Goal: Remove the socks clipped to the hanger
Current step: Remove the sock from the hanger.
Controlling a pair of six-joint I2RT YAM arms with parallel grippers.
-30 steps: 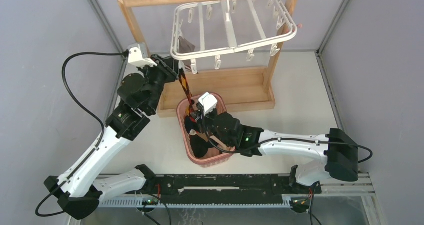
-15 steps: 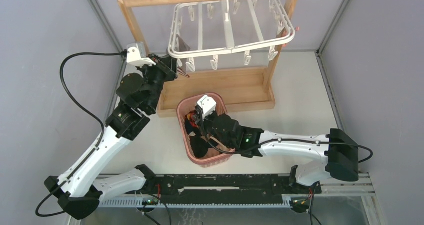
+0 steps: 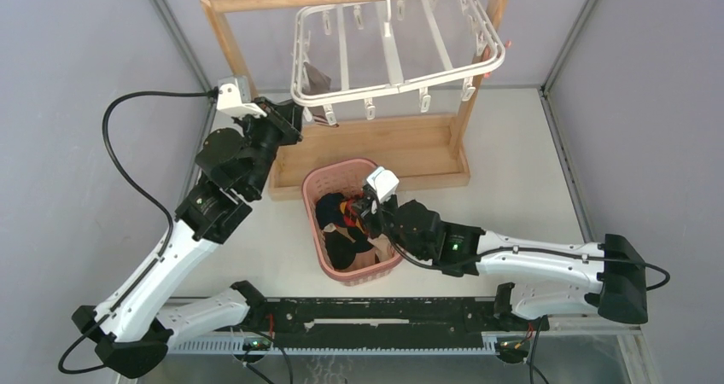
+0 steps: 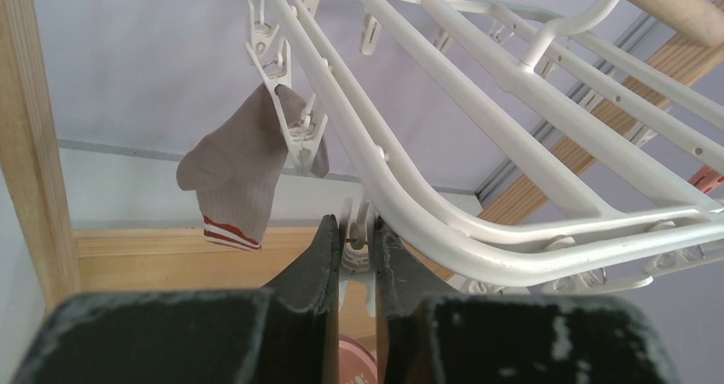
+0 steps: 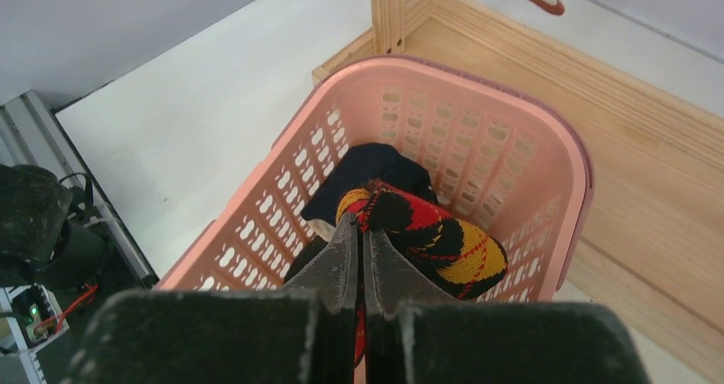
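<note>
The white hanger (image 3: 393, 68) hangs by its hook from the wooden rack's top bar. A grey sock (image 4: 235, 171) with a red-white cuff stays clipped at its left side, also seen as the dark sock (image 3: 318, 78) from above. My left gripper (image 4: 359, 235) is shut on a small white clip (image 4: 357, 252) under the hanger's (image 4: 478, 188) front rail, with no sock in that clip. My right gripper (image 5: 362, 222) is shut on the red-yellow argyle sock (image 5: 435, 235), above the pink basket (image 5: 478, 145). A black sock (image 5: 367, 166) lies beneath it.
The wooden rack (image 3: 376, 149) has a tray-like base right behind the pink basket (image 3: 318, 179). Its uprights stand at both ends of the base. Grey walls close in the table on the left, right and back.
The argyle sock, stretched from the clip to my right gripper, has come off the clip and dropped into the basket. The left fingers closed on the clip. The right arm shifted right.
</note>
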